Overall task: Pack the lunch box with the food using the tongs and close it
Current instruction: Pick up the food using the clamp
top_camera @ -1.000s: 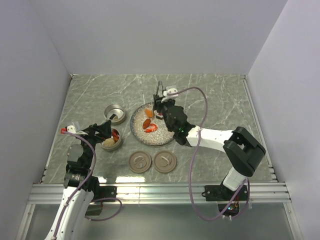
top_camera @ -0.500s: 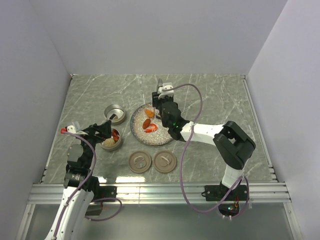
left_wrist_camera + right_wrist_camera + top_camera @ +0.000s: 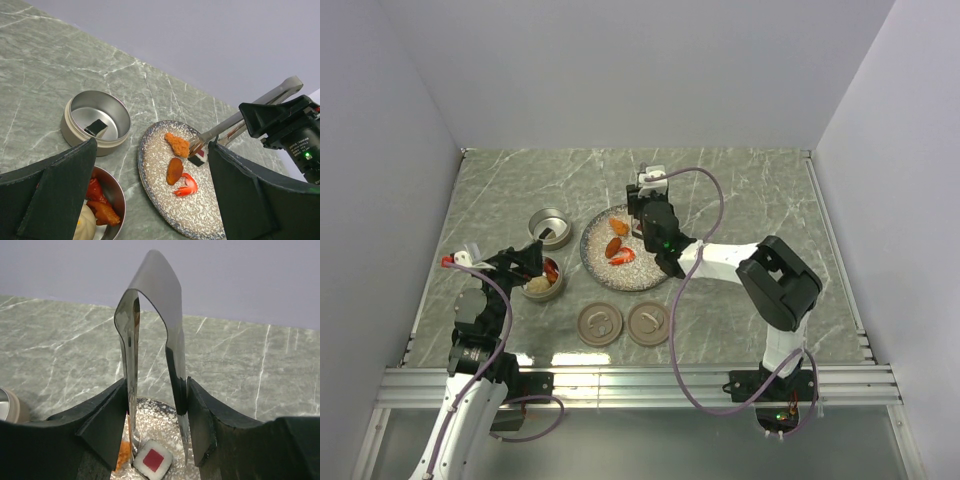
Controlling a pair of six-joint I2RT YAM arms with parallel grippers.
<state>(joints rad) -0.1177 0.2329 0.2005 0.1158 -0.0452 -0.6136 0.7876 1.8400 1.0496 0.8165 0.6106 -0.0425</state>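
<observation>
Four pieces (image 3: pixel 177 144) lie unpacked on the speckled grey round plate (image 3: pixel 195 220). The right gripper (image 3: pixel 155 410), half-closed, holds slim grey metal tongs (image 3: pixel 150 315) astride the white red-centred square (image 3: pixel 152 460). The left gripper (image 3: pixel 150 190) gapes empty, and the brown round lids (image 3: pixel 600 324) are off.

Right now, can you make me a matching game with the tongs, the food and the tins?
Things: 1 tongs; 2 white square; 3 black piece; 4 round lids.
Places: A inside a tin; B flat on the table; C on the plate; D in the right gripper.
Pairs: 1-D, 2-C, 3-A, 4-B.
</observation>
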